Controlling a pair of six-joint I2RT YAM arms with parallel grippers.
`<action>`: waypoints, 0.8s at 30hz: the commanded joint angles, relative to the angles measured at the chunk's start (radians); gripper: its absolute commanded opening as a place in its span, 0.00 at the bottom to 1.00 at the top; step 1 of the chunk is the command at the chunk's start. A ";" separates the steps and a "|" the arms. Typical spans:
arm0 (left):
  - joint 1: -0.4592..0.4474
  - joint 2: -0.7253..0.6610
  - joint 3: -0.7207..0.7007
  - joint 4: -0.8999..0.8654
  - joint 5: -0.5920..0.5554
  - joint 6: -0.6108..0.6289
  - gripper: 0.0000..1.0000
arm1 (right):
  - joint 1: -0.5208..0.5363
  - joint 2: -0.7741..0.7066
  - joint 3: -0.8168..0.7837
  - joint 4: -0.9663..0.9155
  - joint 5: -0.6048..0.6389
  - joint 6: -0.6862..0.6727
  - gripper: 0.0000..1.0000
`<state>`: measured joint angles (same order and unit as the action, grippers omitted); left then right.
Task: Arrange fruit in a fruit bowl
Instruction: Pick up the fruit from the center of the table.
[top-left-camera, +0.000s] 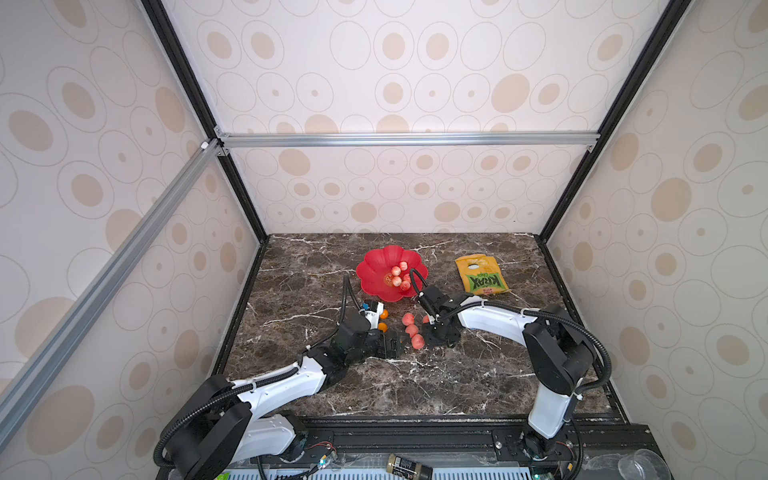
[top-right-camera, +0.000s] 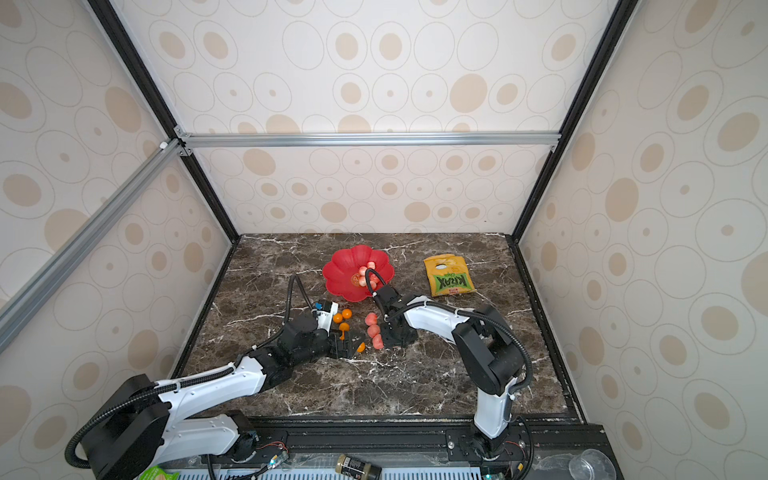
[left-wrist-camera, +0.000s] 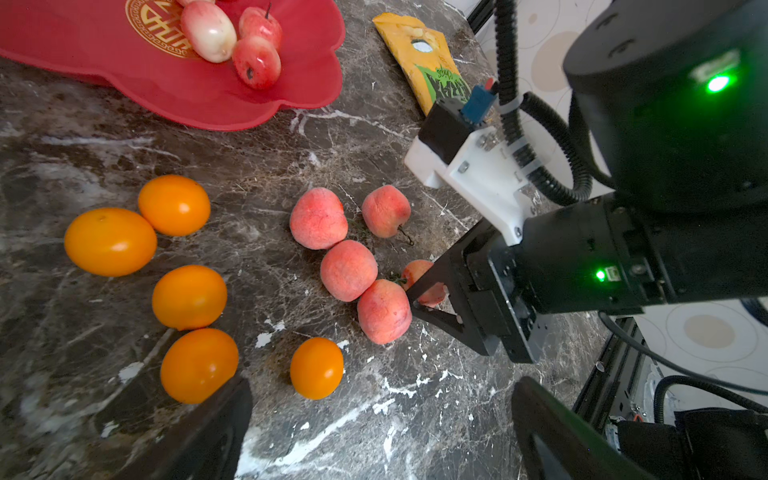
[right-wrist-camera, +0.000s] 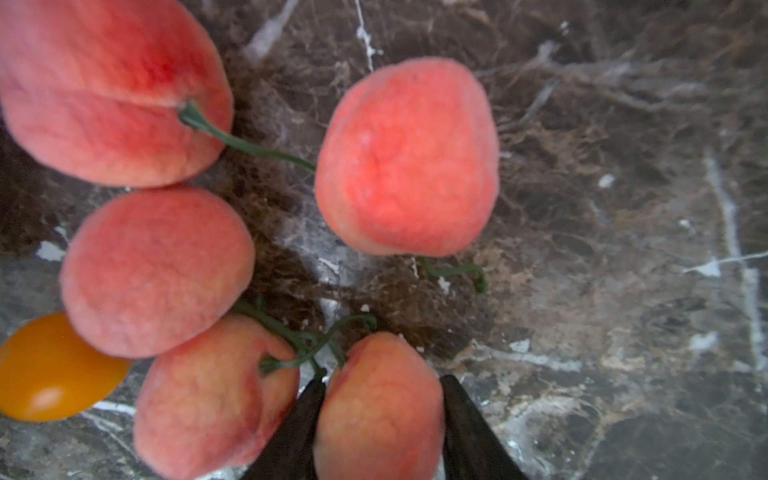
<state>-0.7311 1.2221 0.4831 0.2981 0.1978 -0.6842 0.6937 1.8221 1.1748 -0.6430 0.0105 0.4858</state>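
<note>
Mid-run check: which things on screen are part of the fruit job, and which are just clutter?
Job: red bowl, pink fruit already in it, loose peaches on the table, the peach in the right gripper, orange fruits.
Lying about: snack bag, jar and clear cup at the front edge.

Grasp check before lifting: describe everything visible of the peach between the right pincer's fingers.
The peach is small, fuzzy, pink-orange, with a thin green stem tangled with the neighbouring peach's. It lies on the dark marble tabletop. The right pincer straddles it, black fingers close at both sides; whether they clamp it is unclear.
</note>
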 joint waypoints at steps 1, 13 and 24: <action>-0.007 -0.004 0.026 0.004 -0.012 0.003 0.98 | 0.007 0.013 0.010 -0.012 0.005 0.012 0.45; -0.007 0.011 0.044 0.022 -0.010 0.009 0.98 | 0.006 -0.073 -0.009 -0.039 0.036 0.022 0.43; -0.006 0.007 0.067 0.035 -0.037 0.006 0.98 | 0.006 -0.128 0.013 -0.081 0.057 0.014 0.43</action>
<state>-0.7311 1.2362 0.5003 0.3145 0.1890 -0.6838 0.6941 1.7241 1.1728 -0.6827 0.0437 0.4908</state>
